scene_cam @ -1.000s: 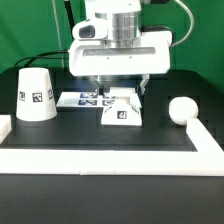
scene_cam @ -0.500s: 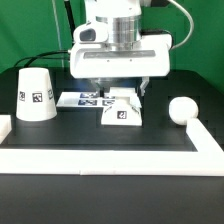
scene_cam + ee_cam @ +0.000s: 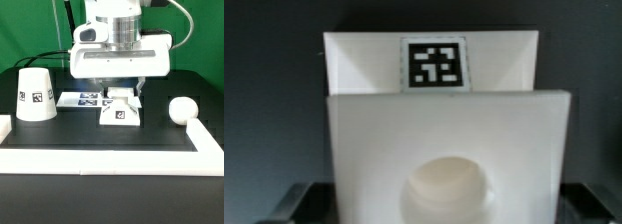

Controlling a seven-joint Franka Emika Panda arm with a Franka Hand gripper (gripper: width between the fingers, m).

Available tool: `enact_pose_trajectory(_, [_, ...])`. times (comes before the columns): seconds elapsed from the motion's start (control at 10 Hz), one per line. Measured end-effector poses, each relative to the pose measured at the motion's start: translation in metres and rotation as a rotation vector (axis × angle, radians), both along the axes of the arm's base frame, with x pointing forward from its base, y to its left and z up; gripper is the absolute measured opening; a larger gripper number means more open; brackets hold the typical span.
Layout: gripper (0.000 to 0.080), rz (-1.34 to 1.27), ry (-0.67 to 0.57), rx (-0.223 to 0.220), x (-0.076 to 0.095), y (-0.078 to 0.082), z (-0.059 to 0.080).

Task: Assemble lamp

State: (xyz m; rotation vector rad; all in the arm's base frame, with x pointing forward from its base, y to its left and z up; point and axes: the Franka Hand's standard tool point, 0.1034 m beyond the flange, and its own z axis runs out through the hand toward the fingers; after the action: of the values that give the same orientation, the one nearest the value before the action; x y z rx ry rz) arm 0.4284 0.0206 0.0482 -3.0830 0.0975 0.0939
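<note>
The lamp base [image 3: 120, 110] is a small white block with a tag, standing mid-table next to the marker board [image 3: 82, 99]. My gripper [image 3: 121, 93] is straight above it with the jaws closed on it. A dark finger stands on each side of the block, against its flanks. In the wrist view the base [image 3: 446, 110] fills the frame, with its round socket near the gripper [image 3: 446, 205] and a dark fingertip [image 3: 295, 203] at the edge. The cone-shaped shade [image 3: 35, 95] stands at the exterior view's left. The ball-shaped bulb [image 3: 181, 110] lies at the right.
A long white border rail [image 3: 110, 153] runs along the table's near edge and up both sides. A green backdrop stands behind the arm.
The gripper has come down slightly over the base and then closed on it. The shade and the bulb have not moved.
</note>
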Motion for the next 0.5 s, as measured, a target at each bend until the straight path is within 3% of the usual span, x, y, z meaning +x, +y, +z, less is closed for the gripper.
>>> enact_pose_trajectory(0.4, [0.0534, 0.001, 0.0, 0.0, 0.0002, 0.0001, -0.0001])
enact_pose_trajectory(0.5, [0.0534, 0.004, -0.006, 0.002, 0.0076, 0.0023, 0.0001])
